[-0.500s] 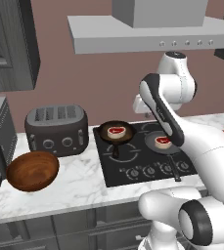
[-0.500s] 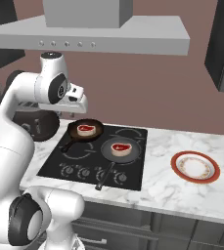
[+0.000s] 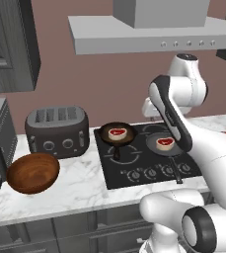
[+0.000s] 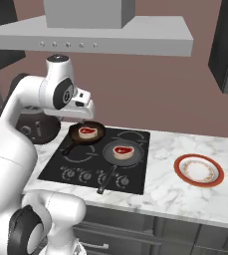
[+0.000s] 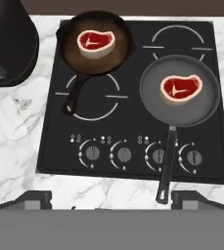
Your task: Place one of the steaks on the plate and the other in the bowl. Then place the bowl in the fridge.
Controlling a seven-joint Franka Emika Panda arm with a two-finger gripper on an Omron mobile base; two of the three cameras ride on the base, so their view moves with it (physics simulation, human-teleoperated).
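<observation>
Our end effector hovers released above the stove; both steaks sit in pans. Next, we descend and grasp one.

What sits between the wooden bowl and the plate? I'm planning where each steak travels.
The right base view shows the cooktop left of the plate; the left base view shows it and the toaster right of the bowl. Both steak pans sit on it.

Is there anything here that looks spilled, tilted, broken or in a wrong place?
Nothing stands out. Each steak lies flat in its own pan on the cooktop. The bowl sits upright beside the toaster, and the plate lies flat on the counter.
</observation>
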